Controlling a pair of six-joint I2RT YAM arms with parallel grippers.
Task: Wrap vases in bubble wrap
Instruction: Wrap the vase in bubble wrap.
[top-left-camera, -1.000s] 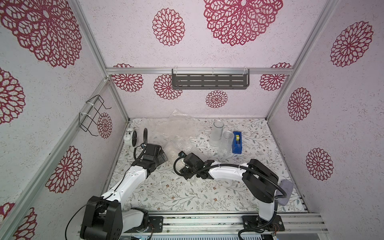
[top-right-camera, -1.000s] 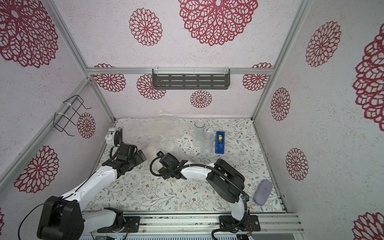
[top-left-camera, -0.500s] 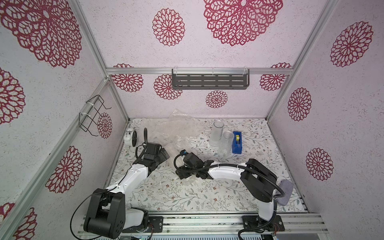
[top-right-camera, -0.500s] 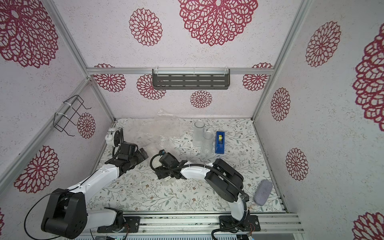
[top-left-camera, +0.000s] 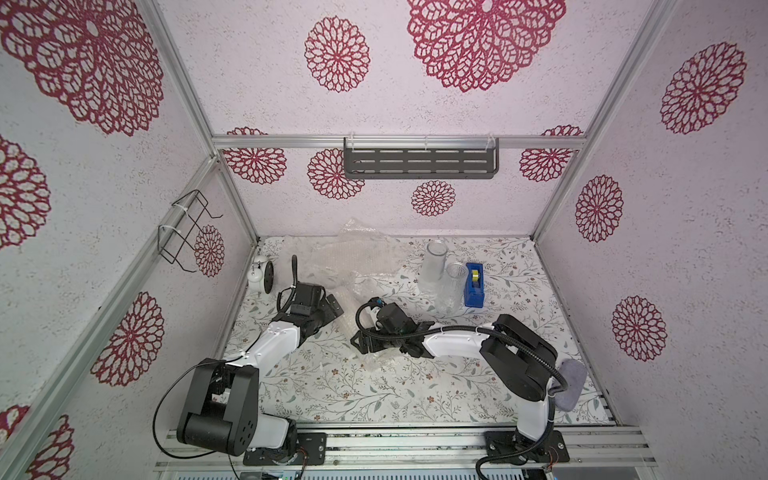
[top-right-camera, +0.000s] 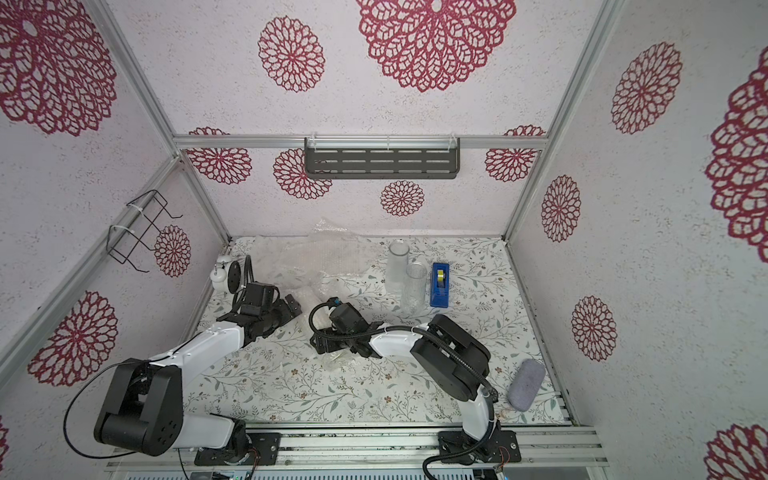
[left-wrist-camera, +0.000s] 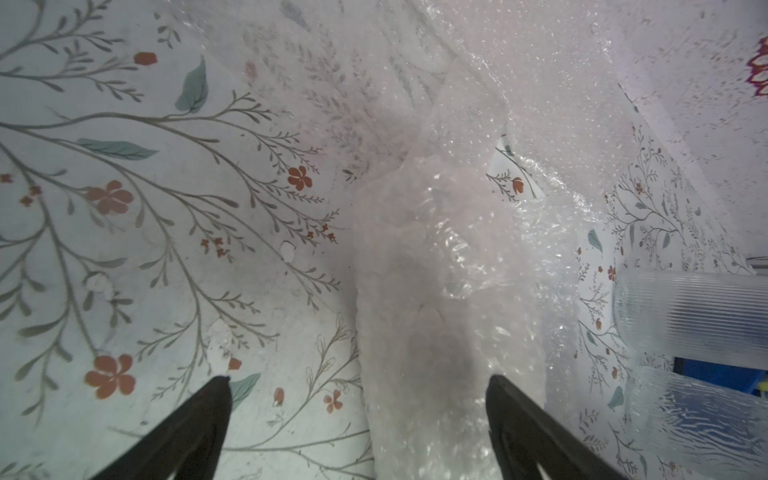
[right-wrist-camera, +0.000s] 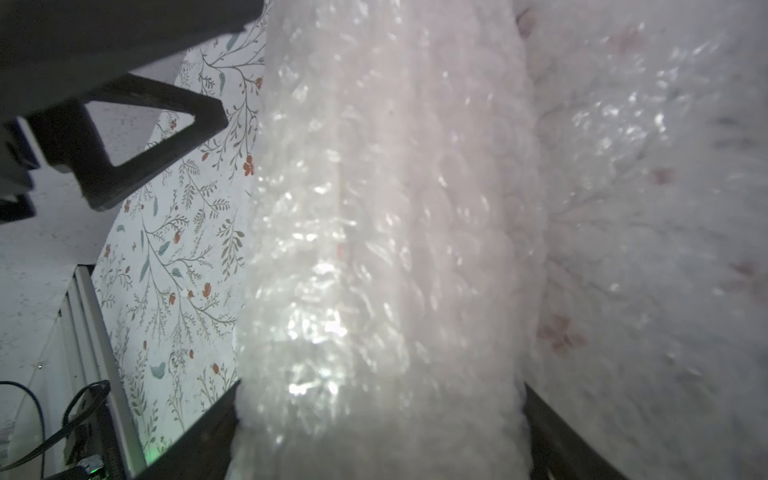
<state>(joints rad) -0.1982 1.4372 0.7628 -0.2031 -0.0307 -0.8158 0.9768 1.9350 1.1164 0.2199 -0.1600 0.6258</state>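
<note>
**1. Layout.** The mat (top-left-camera: 332, 395) carries every item. Loose bubble wrap (top-left-camera: 353, 253) is heaped well left of the dispenser (top-left-camera: 473, 284), toward the back wall. A roll (right-wrist-camera: 382, 249) of the same film lies left of the dispenser and nearer the front, between the two arms. The cylinder (top-left-camera: 434, 262) stands behind and just left of the dispenser. The ribbed glass (top-left-camera: 453, 286) stands just beside the dispenser on its left. Both are upright and bare.

**2. Grippers.** The right gripper (right-wrist-camera: 382, 399) straddles the roll. Its jaws are wide, with a finger against each side, so it appears to grip the roll. The left gripper (left-wrist-camera: 358, 377) is spread fully and holds nothing. The roll's end lies between its fingers, near one and clear of the other.

**3. Procedure (judgement).** The step in hand appears to be closing the wrap around the roll.
- Steady the roll with the right gripper without squeezing harder, since the film is springy and the contents are likely fragile.
- Pinch only the loose flap with the left gripper and draw it snug around the roll.
- Work low on the mat and away from the two bare vessels by the dispenser, which would tip easily.

**4. Not determinable.**
- The roll's contents cannot be made out through the film, and no white vase shows anywhere.
- The sheet's free edge is hard to trace against the heap.
- In both top views the right wrist covers the roll's middle.
- Whether the right fingers press or merely touch is uncertain.
</note>
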